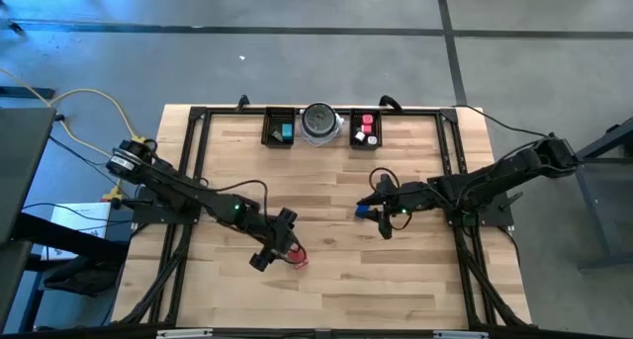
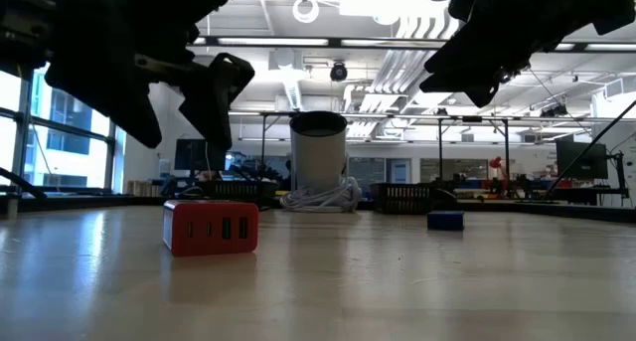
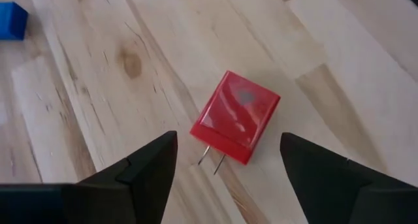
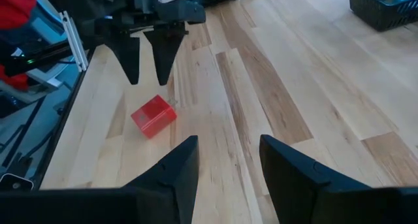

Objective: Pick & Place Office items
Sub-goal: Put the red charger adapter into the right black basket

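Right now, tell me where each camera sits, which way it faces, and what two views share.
High: overhead, straight down on the table, both arms.
Low: table height, level toward the room; both arms from above.
Left wrist: on the left arm, down past the open left hand.
Right wrist: on the right arm, across the wood past the right hand.
Shared: the red charger block shows in every view; the blue block in three.

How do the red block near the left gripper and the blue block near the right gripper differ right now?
The red block is a charger cube with two metal prongs showing and ports on one face; the blue block shows neither. In the low view the red block looks clearly larger, though it also lies nearer that camera. The red block lies below the open left gripper; the blue block lies beside the right gripper. Both rest on the bare table, unheld.
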### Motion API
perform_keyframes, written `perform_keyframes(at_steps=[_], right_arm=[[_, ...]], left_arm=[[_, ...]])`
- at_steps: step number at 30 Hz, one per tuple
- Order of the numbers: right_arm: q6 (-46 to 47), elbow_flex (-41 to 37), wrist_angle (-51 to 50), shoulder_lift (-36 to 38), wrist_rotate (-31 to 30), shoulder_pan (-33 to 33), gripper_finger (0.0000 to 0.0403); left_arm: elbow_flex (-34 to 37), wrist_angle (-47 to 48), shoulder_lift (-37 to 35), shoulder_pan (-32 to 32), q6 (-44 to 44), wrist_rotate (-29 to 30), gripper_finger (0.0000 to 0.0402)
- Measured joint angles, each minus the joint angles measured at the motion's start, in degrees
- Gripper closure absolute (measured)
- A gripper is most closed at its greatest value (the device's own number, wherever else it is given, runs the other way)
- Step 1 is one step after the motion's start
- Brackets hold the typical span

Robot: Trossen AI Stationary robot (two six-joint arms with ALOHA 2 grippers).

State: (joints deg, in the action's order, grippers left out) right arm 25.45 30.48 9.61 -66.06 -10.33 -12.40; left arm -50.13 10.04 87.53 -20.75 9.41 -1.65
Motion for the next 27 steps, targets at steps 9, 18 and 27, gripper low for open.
perform_keyframes(at_steps=[9,18,27], right_arm=[[-0.13,0.0,-0.32,0.0,-0.17,0.0,0.0254],[1.5,0.0,-1.73,0.0,-0.14,0.0,0.0254],[1.73,0.0,-2.73,0.0,0.0,-0.16,0.0254]], left_arm=[[-2.47,-0.13,0.9,-0.74,3.82,-2.49,0.0134],[-7.19,2.76,7.65,-0.63,7.42,-7.7,0.0134],[-11.43,5.8,10.77,0.46,12.96,-8.03,0.0134]])
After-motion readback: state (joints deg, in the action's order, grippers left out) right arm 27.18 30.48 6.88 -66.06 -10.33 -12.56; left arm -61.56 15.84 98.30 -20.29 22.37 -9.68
